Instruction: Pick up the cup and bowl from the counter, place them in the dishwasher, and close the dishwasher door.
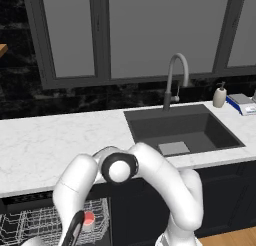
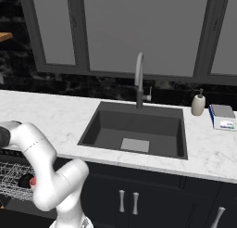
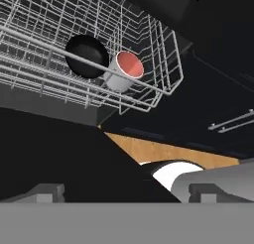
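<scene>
Marble counter cleared; cup and bowl are being held by rack; gripper spread, empty; dishwasher door risks being clipped.

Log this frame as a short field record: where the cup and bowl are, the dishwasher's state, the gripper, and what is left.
cup: small white-grey cup with red inside, in the white wire rack
bowl: small round black bowl, in the same rack, beside the cup
dishwasher: black under-counter dishwasher, open, rack pulled out
counter: white marble counter
gripper: open, holding nothing, in front of the rack
left to do: close the door
</scene>
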Motion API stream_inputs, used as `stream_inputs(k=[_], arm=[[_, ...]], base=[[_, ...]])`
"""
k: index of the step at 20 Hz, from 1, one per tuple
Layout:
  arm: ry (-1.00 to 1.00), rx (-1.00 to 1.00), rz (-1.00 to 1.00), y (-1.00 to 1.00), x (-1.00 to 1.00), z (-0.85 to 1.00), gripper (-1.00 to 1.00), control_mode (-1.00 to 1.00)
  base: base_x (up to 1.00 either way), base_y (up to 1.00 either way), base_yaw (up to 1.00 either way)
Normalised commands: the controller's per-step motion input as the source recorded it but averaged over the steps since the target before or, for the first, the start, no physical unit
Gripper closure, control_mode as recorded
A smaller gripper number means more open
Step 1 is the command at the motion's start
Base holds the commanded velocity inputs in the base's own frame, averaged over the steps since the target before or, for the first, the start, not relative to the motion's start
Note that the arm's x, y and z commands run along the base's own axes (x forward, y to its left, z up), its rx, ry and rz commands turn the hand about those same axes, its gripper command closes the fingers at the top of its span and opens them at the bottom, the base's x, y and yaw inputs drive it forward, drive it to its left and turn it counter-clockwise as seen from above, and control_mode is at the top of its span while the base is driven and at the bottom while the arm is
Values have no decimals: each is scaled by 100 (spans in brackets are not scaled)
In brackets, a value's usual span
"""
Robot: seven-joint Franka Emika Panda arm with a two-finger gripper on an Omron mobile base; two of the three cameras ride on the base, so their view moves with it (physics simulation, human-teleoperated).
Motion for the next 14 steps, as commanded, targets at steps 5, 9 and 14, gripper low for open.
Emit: stream_inputs(k=[5,9,14], arm=[[13,1,5,4,-98,100,-100,-100],[20,0,11,-8,-100,94,-100,-100],[19,0,13,-17,-91,0,-100,-100]], base=[[0,0,0],[0,0,0],[0,0,0]])
